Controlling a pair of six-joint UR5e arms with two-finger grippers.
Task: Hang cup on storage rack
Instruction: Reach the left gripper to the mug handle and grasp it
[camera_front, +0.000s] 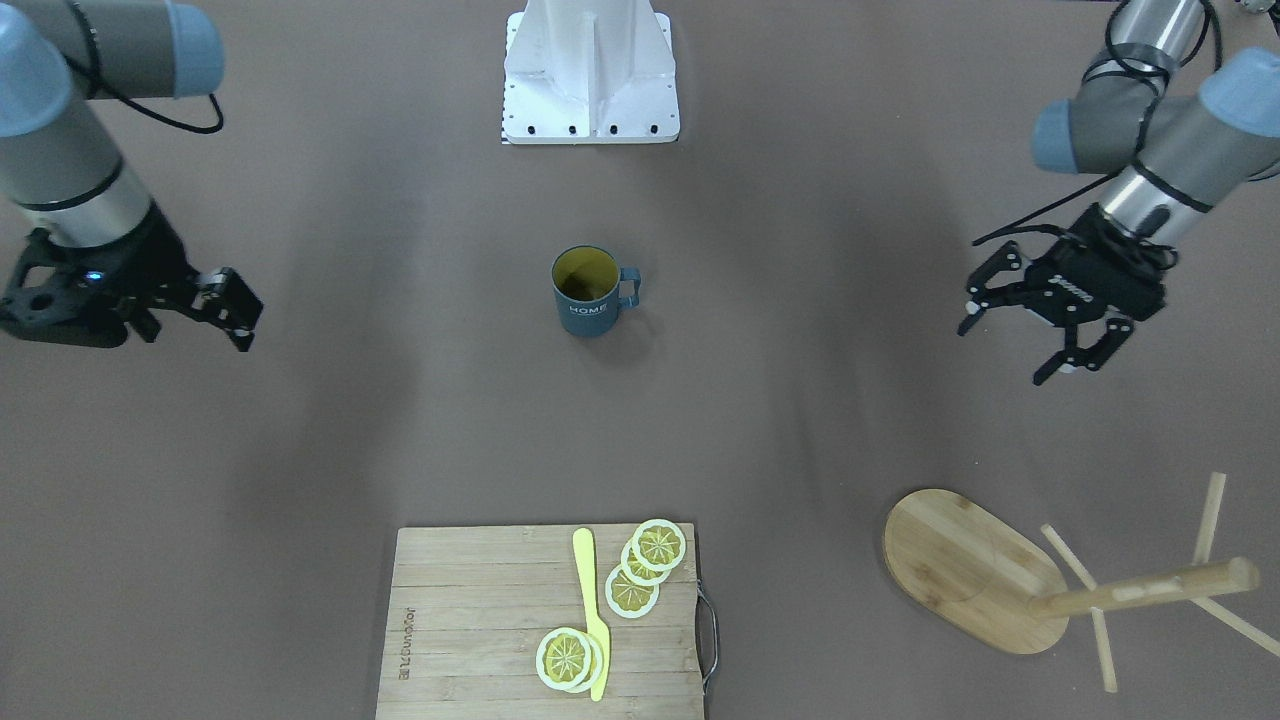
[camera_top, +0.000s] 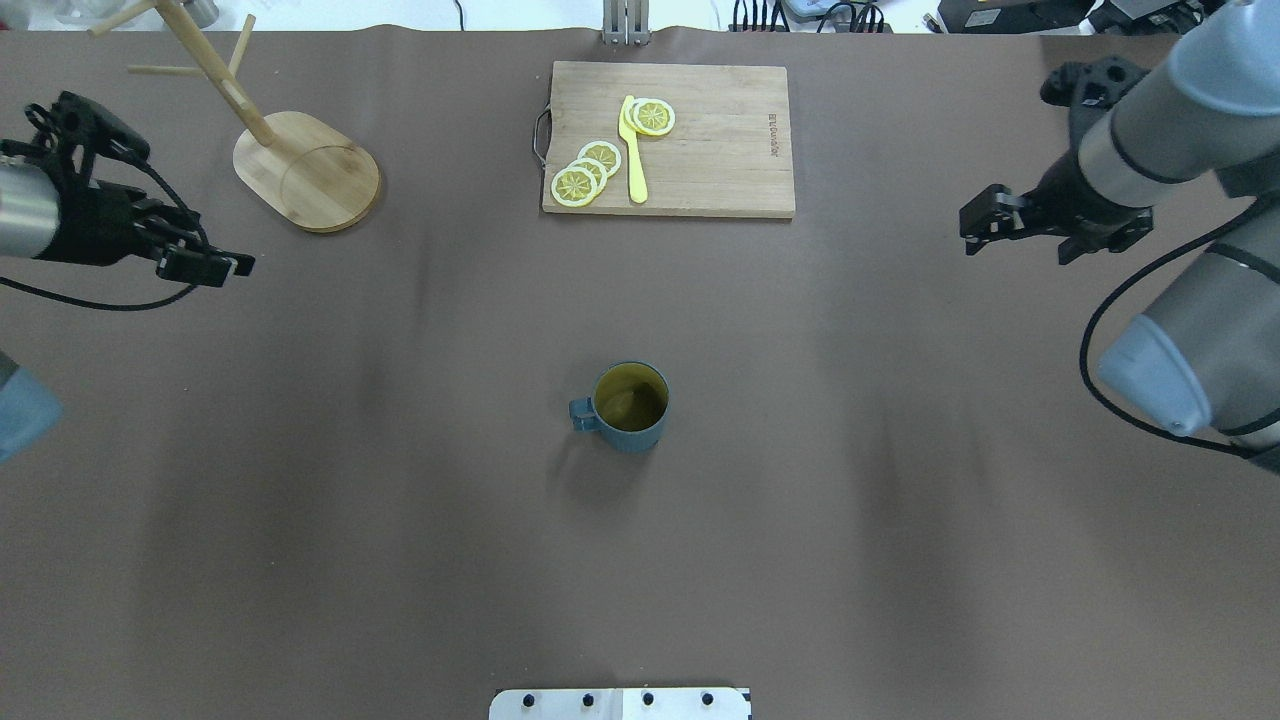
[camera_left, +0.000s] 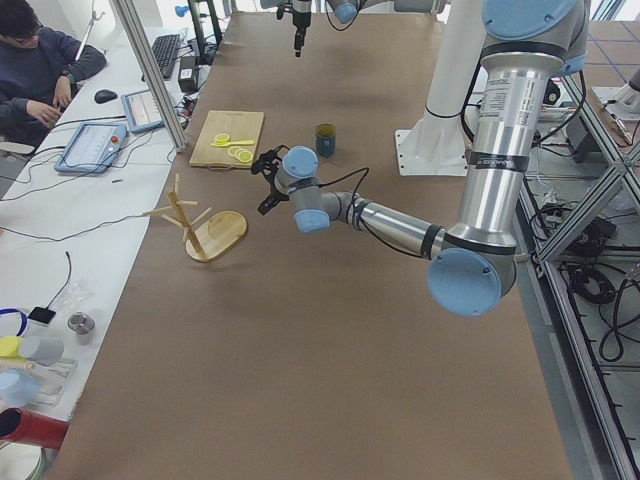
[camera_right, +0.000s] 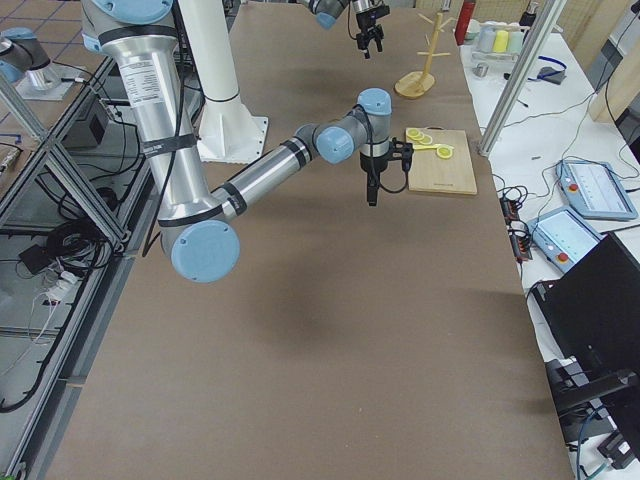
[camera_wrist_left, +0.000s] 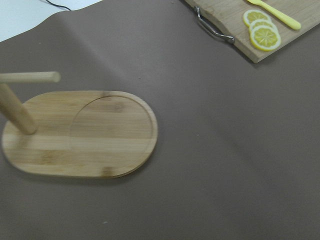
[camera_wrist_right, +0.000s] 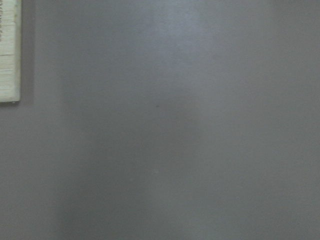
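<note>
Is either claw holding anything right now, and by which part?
Nothing is held. The left claw hangs open and empty, the right claw carries nothing either, and the cup stands alone mid-table, untouched.

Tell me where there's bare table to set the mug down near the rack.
Bare brown mat lies between the light bamboo mug tree and the rectangular wooden cutting board, and all around the slate-blue mug. The board carries lemon slices.
</note>
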